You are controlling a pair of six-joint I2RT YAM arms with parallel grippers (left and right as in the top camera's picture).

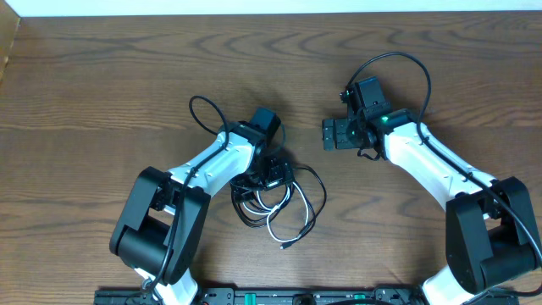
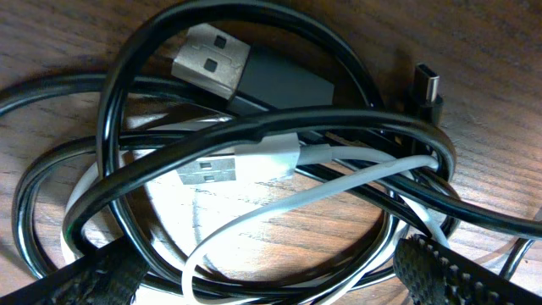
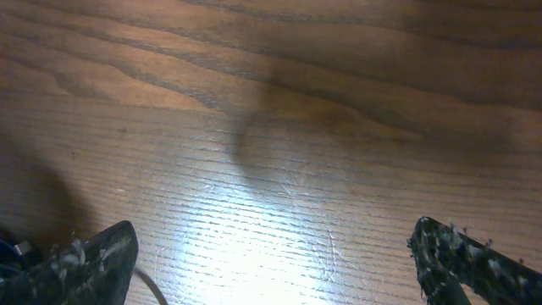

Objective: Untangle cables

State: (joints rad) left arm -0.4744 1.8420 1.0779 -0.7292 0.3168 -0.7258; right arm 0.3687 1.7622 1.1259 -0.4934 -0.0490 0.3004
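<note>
The cables (image 1: 284, 207) lie in a tangled heap at the table's middle: a white cable (image 2: 339, 182) with a silver USB plug (image 2: 207, 168) threads through black cable loops (image 2: 110, 110). A black cable's USB plug (image 2: 212, 61) lies at the top of the heap, and a small black plug (image 2: 428, 86) sticks up at its right. My left gripper (image 2: 271, 284) is open right over the heap, its fingertips (image 2: 445, 271) standing either side of the coils. My right gripper (image 3: 275, 267) is open over bare wood, apart from the heap; overhead it shows as the right gripper (image 1: 332, 134).
The left arm's thick black wire (image 1: 203, 114) loops out behind its wrist, and the right arm's wire (image 1: 402, 61) arches behind it. The table's far edge (image 1: 271, 15) runs along the top. A black base rail (image 1: 279, 296) lines the near edge.
</note>
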